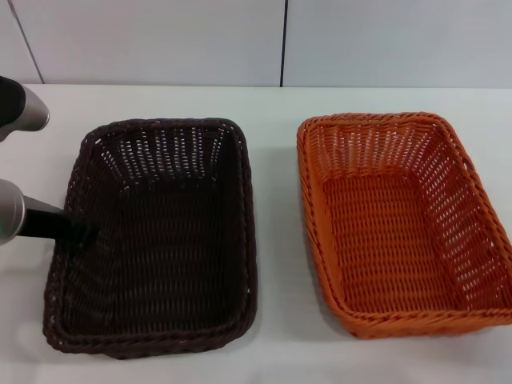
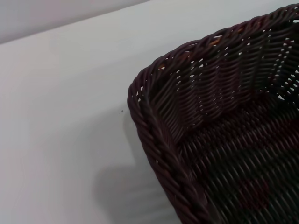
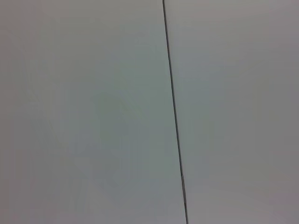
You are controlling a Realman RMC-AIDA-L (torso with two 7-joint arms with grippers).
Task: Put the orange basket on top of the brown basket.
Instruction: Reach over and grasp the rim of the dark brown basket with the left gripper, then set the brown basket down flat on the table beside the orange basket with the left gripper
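Note:
The brown basket stands on the left of the white table, empty and upright. The orange basket stands to its right, empty, with a gap of bare table between them. My left arm comes in from the left, and my left gripper is at the brown basket's left rim, dark against the weave. The left wrist view shows one corner of the brown basket and its braided rim close up. My right gripper is out of view; the right wrist view shows only a pale wall.
The white table runs back to a pale wall with a dark vertical seam. The same seam shows in the right wrist view. The left wrist view shows bare table beside the brown basket's corner.

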